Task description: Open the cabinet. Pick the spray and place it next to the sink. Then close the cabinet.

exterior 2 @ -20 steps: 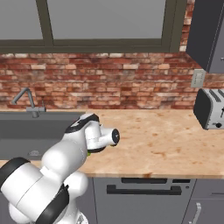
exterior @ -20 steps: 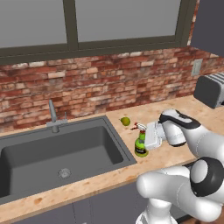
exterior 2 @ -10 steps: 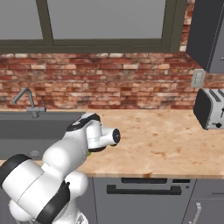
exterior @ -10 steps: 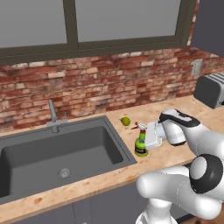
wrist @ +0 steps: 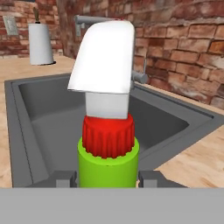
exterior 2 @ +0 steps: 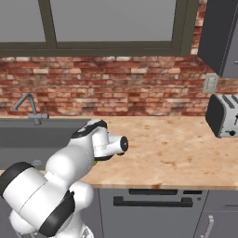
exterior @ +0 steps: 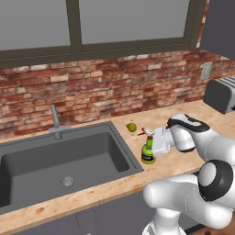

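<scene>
Nothing has shifted: tool (exterior: pixel 150 148) still grips spray (exterior: pixel 148 152) upright beside sink (exterior: pixel 120 158); next, release and retract.

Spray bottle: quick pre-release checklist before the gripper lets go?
1. spray upright, base on the counter: ok, in the left base view it stands vertical on the wood surface.
2. Next to the sink: ok, it is just past the basin's right rim.
3. gripper still closed on the spray: ok, in the hand view a finger tip sits on each side of the green neck.
4. Clear of the small green fruit: ok, it lies apart, nearer the wall.
5. Bottle fully off the basin edge: cannot tell for sure, though it looks so.
6. Cabinet doors' state for the closing step: cannot tell.
</scene>
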